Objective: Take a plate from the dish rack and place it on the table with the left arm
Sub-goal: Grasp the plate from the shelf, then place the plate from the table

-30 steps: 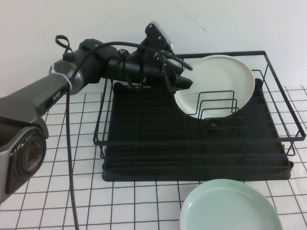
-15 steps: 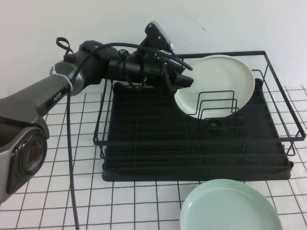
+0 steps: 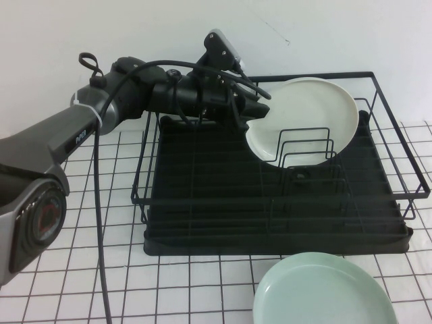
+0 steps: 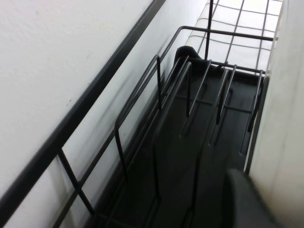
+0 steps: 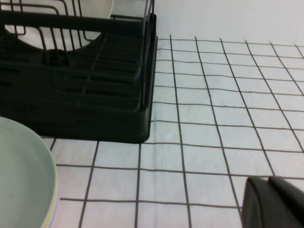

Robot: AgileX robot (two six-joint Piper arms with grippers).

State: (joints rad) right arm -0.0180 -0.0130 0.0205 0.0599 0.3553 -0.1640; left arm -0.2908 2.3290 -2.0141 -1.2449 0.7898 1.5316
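Observation:
The off-white plate point(image 3: 307, 115) stands upright among the wire dividers at the back right of the black dish rack point(image 3: 202, 196). My left arm reaches over the rack from the left, and my left gripper point(image 3: 259, 112) is shut on the plate's left rim. In the left wrist view one black finger point(image 4: 240, 199) lies against the plate's pale face point(image 4: 285, 118), above the rack's tray point(image 4: 190, 156); the other finger is hidden behind the plate. My right gripper point(image 5: 268, 180) hovers low over the gridded table point(image 5: 213, 118) to the right of the rack point(image 5: 95, 80), fingers shut and holding nothing.
A pale mint-green plate point(image 3: 324, 290) lies flat on the table in front of the rack's right half, and it also shows in the right wrist view point(image 5: 19, 175). A white wall runs close behind the rack. The white gridded cloth point(image 3: 101, 283) spreads to the left and front.
The left gripper's jaws have drawn together onto the plate's left rim. The arm itself has barely moved, and the plate still stands in the dividers.

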